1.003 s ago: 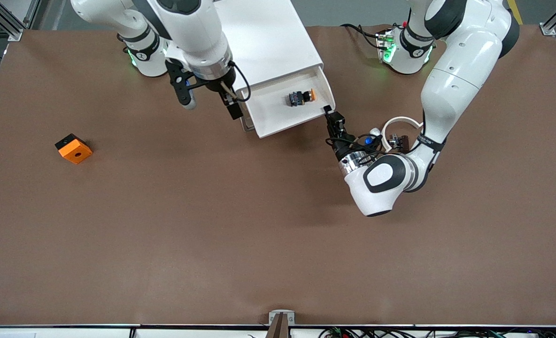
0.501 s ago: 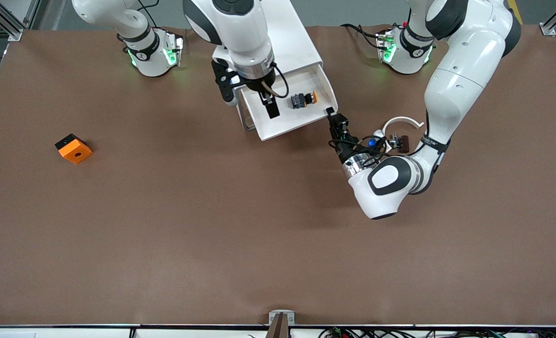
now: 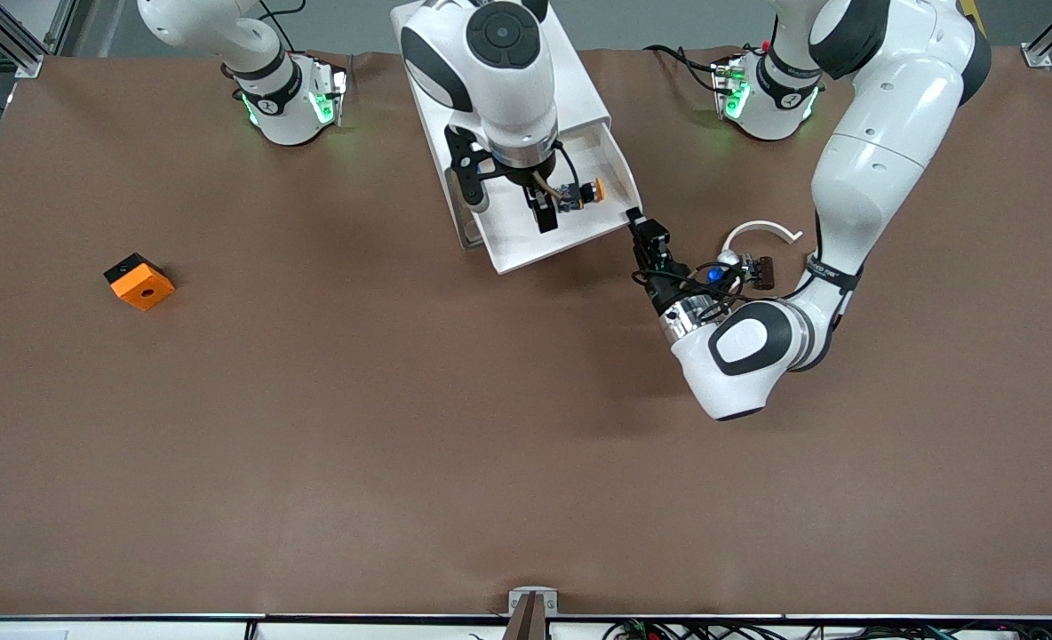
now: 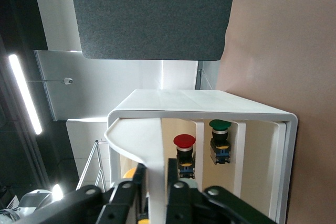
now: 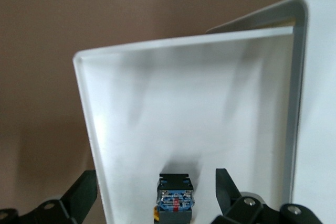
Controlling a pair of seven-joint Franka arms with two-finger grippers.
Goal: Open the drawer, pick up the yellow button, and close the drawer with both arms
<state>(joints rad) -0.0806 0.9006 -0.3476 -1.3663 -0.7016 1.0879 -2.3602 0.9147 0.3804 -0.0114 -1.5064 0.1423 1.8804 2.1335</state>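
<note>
The white cabinet stands between the arm bases. Its top drawer is pulled out toward the front camera. The button, orange cap and dark body, lies on the drawer's white floor. My right gripper hangs open over the drawer. In the right wrist view the button lies below the spread fingers of that gripper. My left gripper is shut on the drawer's front corner. The left wrist view shows it clamping the front panel.
An orange block with a black hole lies toward the right arm's end of the table. A white curved band with black clips lies beside the left forearm. A red-capped button and a green-capped one sit in the cabinet below the drawer.
My right arm has swung from beside the cabinet to over the open drawer, above the button. My left gripper and the drawer corner have shifted slightly toward the front camera.
</note>
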